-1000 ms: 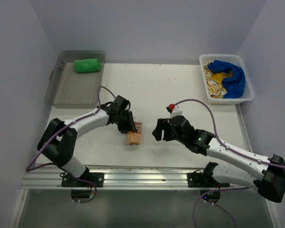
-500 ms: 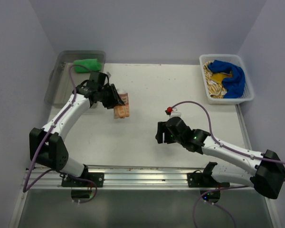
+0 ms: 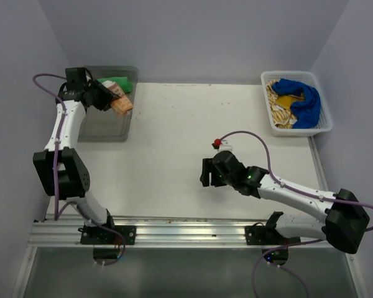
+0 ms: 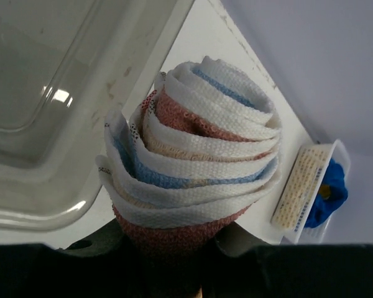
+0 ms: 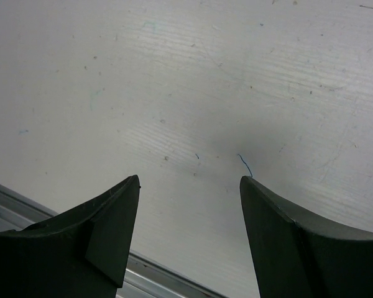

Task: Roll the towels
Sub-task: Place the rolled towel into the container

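Left gripper (image 3: 110, 101) is clamped partway shut on the rolled orange-and-white towel (image 4: 193, 167), a tight spiral of looped terry, over the clear plastic bin (image 3: 102, 127) near the green towel roll (image 3: 120, 82). Right gripper (image 5: 189, 180) hangs wide apart, empty, above the speckled table (image 5: 205, 81). 3 crumpled towels, the blue towel (image 3: 303, 100), the yellow towel and the tan-and-white striped towel (image 3: 278, 113), sit in the white basket (image 3: 324, 126).

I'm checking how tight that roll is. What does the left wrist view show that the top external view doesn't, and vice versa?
Left wrist only: the spiral end of the orange-and-white towel, layers wound snugly. Top external only: the green towel in the clear bin, and the right gripper open over the table. Both: the left gripper holding that roll by the bin, and the white basket with the blue towel.
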